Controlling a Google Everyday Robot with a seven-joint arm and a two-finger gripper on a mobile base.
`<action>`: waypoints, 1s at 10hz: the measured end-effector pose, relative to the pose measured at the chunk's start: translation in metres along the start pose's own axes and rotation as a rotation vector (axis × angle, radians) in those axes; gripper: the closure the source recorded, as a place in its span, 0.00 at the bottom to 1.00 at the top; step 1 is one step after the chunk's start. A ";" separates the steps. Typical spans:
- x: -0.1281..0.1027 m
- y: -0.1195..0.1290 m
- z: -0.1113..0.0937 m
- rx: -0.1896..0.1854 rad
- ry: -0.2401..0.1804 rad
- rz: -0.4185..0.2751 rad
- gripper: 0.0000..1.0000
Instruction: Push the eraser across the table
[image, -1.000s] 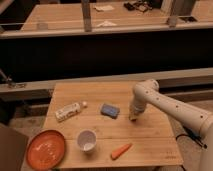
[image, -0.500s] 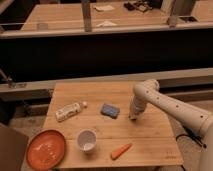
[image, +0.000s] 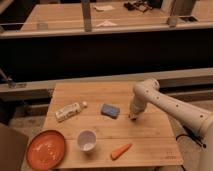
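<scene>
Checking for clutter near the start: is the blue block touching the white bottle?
Apart. The camera view shows bare wood between the blue block and the white bottle; the shut gripper is down right of the block.

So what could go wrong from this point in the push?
The gripper, shut, is down at the table right of the blue block. The eraser isn't clearly visible at its tip, so contact may be missed. A leftward push could hit the blue block, then the bottle.
</scene>
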 end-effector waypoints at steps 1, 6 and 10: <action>0.000 0.001 -0.002 -0.001 0.001 -0.002 1.00; 0.003 -0.001 -0.003 0.003 -0.003 0.002 1.00; 0.007 -0.005 -0.002 0.008 -0.009 0.010 1.00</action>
